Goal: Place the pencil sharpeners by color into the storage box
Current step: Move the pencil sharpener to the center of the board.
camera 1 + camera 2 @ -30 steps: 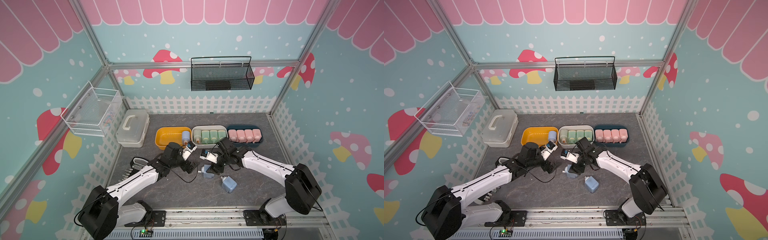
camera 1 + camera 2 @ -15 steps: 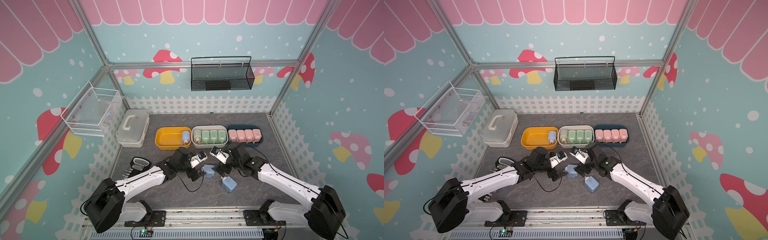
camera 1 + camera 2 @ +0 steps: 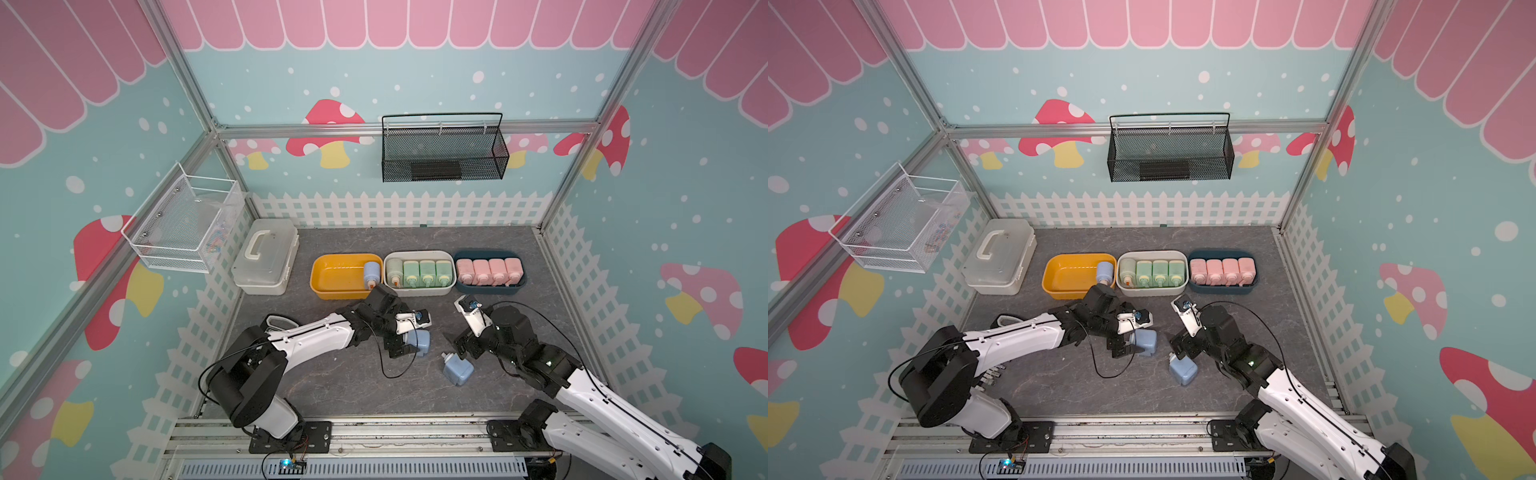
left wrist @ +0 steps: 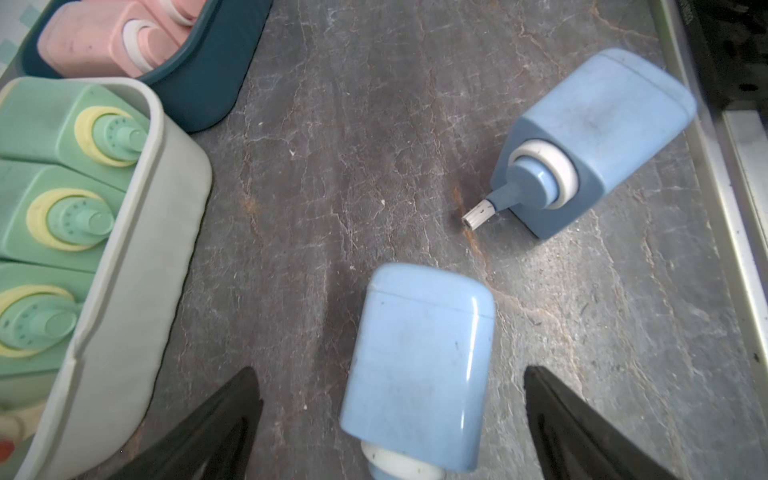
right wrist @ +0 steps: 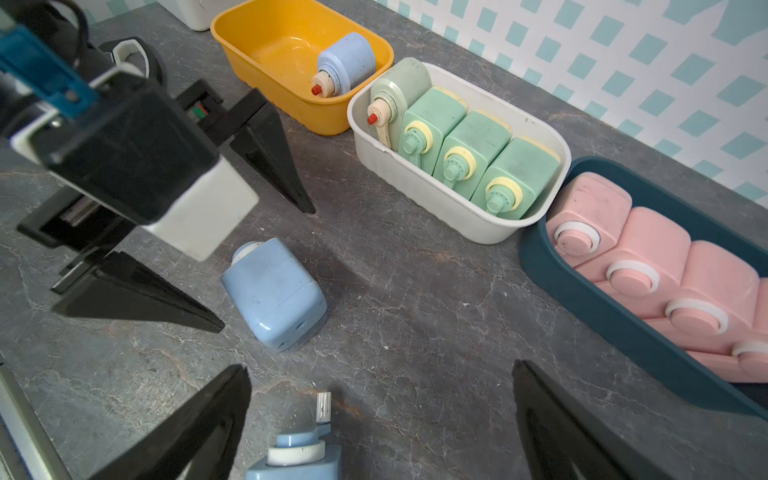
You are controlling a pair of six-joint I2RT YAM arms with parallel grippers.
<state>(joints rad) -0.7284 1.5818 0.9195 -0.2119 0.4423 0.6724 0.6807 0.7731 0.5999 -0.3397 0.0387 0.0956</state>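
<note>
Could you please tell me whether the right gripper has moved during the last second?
Yes: in a top view the right gripper has shifted rightward along the grey bin, toward the navy bin, jaws open.

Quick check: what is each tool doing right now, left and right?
Left tool: open, straddling a blue pencil sharpener, not gripping it.
Right tool: open, empty, close to the other blue pencil sharpener.

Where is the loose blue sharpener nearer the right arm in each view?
Top view: blue sharpener on the grey table, below and right of centre.
Top view: on the table again, below centre.
Left wrist: beyond the other blue sharpener.
Right wrist: nearest the camera, cropped by the frame.
Shared landmark: white bin of green sharpeners.
</note>
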